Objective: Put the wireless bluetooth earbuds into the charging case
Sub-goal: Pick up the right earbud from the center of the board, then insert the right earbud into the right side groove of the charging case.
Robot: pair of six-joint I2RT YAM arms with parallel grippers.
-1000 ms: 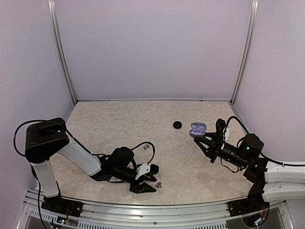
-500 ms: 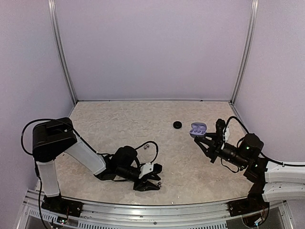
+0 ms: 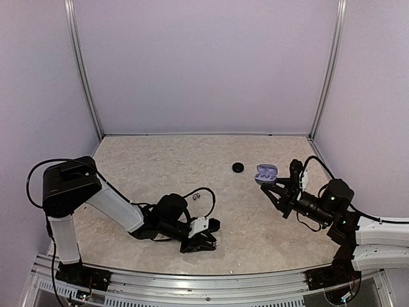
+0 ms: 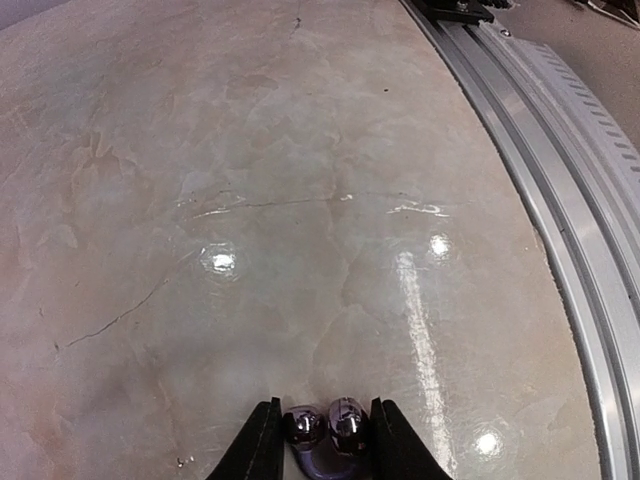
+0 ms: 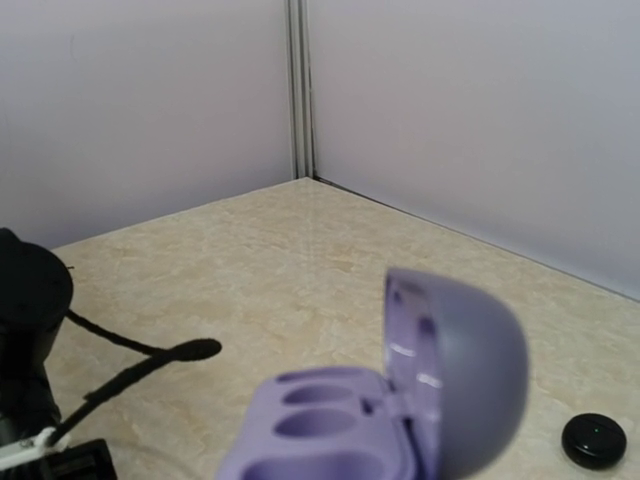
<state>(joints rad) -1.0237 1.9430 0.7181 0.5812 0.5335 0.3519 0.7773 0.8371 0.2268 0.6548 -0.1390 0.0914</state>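
Down at the bottom edge of the left wrist view, the two silvery-grey rounded earbuds (image 4: 303, 425) lay side by side, glossy little domes that caught the light, with a dull lilac body beneath them cut off by the frame. The left gripper (image 4: 322, 440) had its black tapered fingers (image 4: 262, 448) pressed in on either flank of the pair, narrowed to just their width and gripping them low over the beige marbled table (image 4: 300, 150). The table's polished surface carried hairline cracks and bright spots of glare. A ribbed aluminium rail (image 4: 560, 200) ran along the table's near edge on the right. From above, that gripper lay low near the front of the table and hid the earbuds almost entirely. Well apart, on the right side, the lavender plastic charging case (image 3: 266, 171) was held up off the table, pinched in the closed right gripper (image 3: 268, 182). Its domed lid stood open and upright, and several smooth oval wells showed in the base, though the right wrist view blurred them and cropped both the base and the fingers. A small black round puck (image 3: 238, 167) sat on the table just left of the case. Beside the left arm's black cable loop (image 3: 208, 198) lay a pale speck (image 3: 197, 197), too small to make out.
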